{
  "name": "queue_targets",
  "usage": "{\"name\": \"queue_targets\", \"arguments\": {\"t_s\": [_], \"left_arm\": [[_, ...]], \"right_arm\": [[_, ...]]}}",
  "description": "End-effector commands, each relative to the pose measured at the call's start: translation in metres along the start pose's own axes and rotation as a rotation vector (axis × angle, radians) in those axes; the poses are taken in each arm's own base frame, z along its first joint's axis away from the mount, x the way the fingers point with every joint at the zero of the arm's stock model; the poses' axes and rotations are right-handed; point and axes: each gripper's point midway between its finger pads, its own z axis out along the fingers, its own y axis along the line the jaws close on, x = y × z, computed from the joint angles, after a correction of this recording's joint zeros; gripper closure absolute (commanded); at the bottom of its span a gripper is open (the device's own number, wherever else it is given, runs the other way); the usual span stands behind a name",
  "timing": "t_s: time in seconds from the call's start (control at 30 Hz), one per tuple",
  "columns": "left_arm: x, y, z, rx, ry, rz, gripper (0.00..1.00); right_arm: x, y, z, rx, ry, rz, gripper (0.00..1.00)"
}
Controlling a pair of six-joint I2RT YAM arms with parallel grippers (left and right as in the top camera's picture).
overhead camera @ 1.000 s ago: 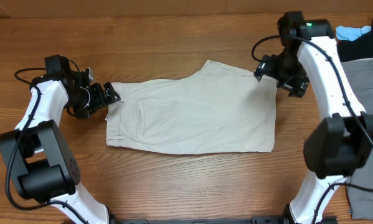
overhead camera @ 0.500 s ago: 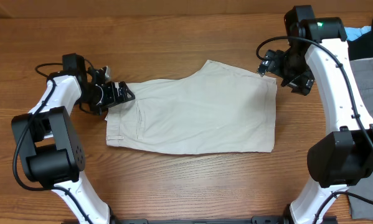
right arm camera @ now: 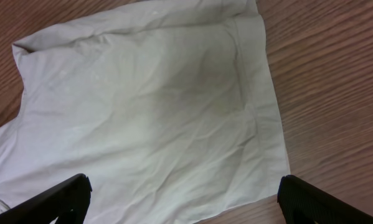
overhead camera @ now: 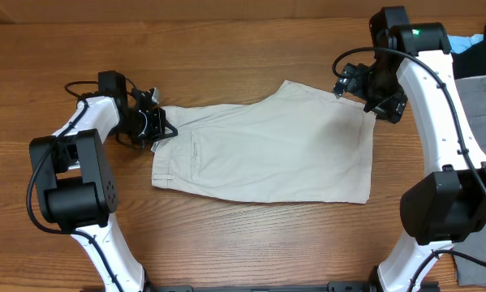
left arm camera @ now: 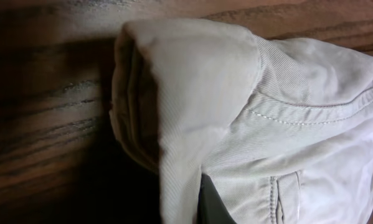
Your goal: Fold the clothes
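The clothes [overhead camera: 267,154], pale beige shorts, lie flat across the wooden table, waistband to the left and leg hems to the right. My left gripper [overhead camera: 156,126] is shut on the upper left corner of the waistband. In the left wrist view the waistband [left arm camera: 192,93] is bunched up and folded over, with cloth pinched beside a dark finger [left arm camera: 212,204]. My right gripper [overhead camera: 366,93] hovers open over the upper right leg corner. Its two fingertips [right arm camera: 65,196] stand far apart above the leg hem [right arm camera: 261,118], holding nothing.
A grey garment [overhead camera: 479,105] lies at the right edge of the table, with a blue cloth [overhead camera: 463,40] behind it at the top right. Bare wood [overhead camera: 226,235] surrounds the shorts in front and behind.
My left gripper has moved right onto the waistband corner and shut on it. The whole shorts have slid a little to the right. The right gripper stays open near the upper right corner.
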Motion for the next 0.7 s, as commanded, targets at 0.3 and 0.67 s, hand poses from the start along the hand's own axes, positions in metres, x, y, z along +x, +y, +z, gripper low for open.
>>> {"name": "queue_targets", "arguments": {"t_s": [0.3, 0.67], "left_arm": [[0.035, 0.116, -0.038, -0.539, 0.165, -0.342, 0.96], [-0.016, 0.108, -0.162, -0.779, 0.043, -0.411, 0.96]], "right_arm": [[-0.004, 0.006, -0.009, -0.028, -0.037, -0.018, 0.00], [0.005, 0.010, 0.020, -0.020, -0.004, -0.062, 0.00]]}}
